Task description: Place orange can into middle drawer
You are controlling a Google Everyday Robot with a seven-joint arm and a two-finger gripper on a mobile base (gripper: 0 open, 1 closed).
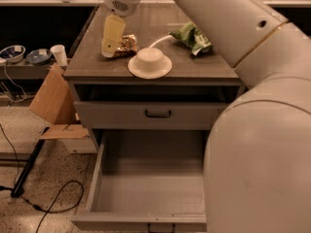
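– On the cabinet top (209,67), what are you seeing?
– I have the gripper (111,47) hanging over the left rear part in my view, with its tip well above the surface. I cannot tell from this angle whether it is open or closed.
– And the orange can (128,43)?
– It lies on the top just right of the gripper's tip, and its left end is hidden behind the tip. I cannot tell if they touch. A white bowl (149,61) sits just in front and to the right of it, and a green bag (192,37) lies well apart at the right rear.
– Anything readable?
– I see speckled print on the can and markings on the bag, all too small for me to read.
– Drawers?
– I count 2. The upper drawer (112,115) is shut, with 1 black handle (158,113) at its centre. The middle drawer (150,191) below is pulled out, showing its grey floor and side walls. My arm (257,140) fills the right side.
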